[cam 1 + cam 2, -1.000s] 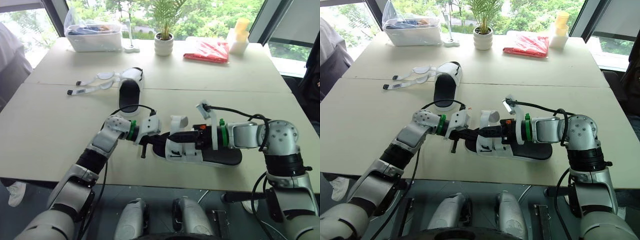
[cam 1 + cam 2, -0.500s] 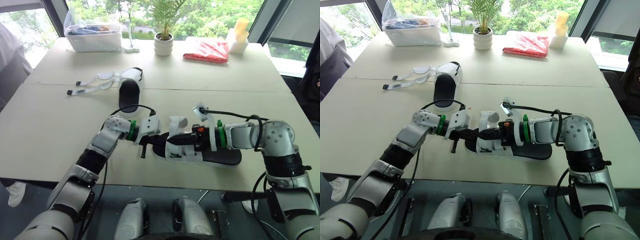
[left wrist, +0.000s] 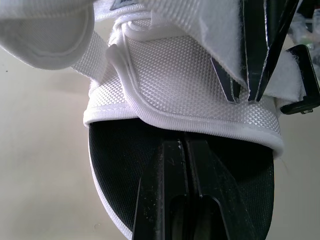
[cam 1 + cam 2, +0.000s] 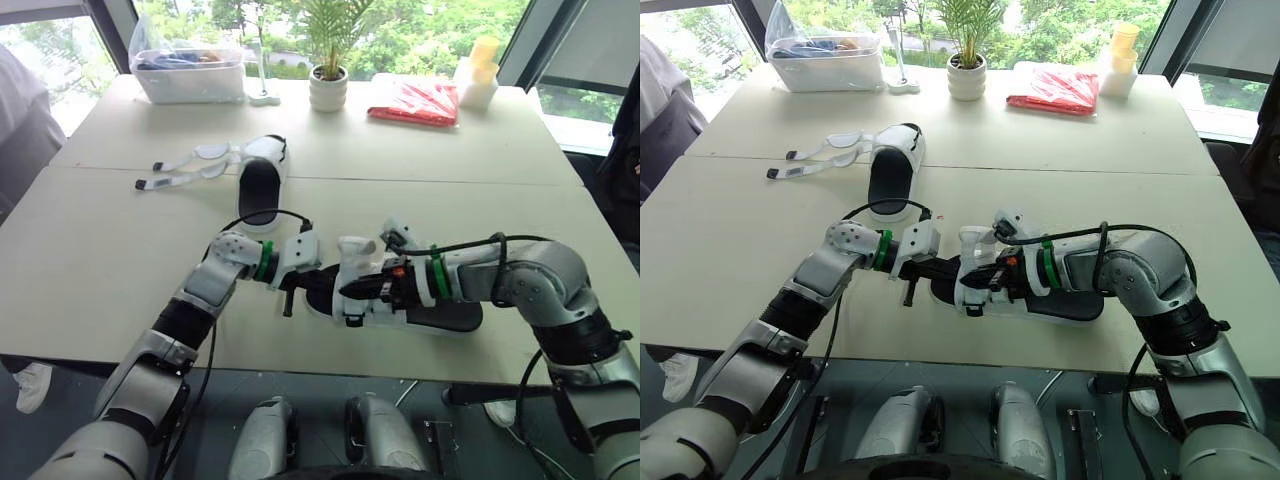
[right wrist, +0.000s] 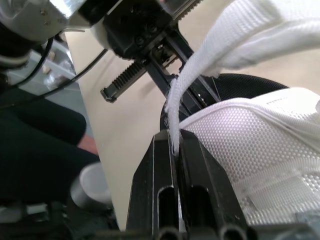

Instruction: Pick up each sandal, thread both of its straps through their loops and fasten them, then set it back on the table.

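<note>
Head view, near sandal (image 4: 440, 312): black sole with a white upper, lying across the tabletop (image 4: 90, 260) close to its near edge, toe left, heel right.
Head view, left end effector (image 4: 312, 283): at the toe end, meeting the sandal from the left.
Head view, right end effector (image 4: 348, 290): over the white upper, just right of the left one; the two nearly touch.
Head view, far sandal (image 4: 258, 180): farther back and left, well apart from both arms, its loose straps (image 4: 185, 172) spread out to the left.
Head view, room: bare tabletop left of the left arm and right of the heel. A bin (image 4: 188, 72), plant pot (image 4: 327, 90), red packet (image 4: 412, 102) and cups (image 4: 477, 78) line the far edge. A person (image 4: 20, 130) is at the far left.
Left wrist view, left end effector: fingers pressed together, tips over the black footbed just under the upper's white rim. Cannot tell whether they pinch anything.
Right wrist view, right end effector: clenched on a white strap (image 5: 220, 40) that rises from between the fingers, with the mesh upper right beside them.
Right wrist view, left end effector: straight ahead at the sole's toe rim.
</note>
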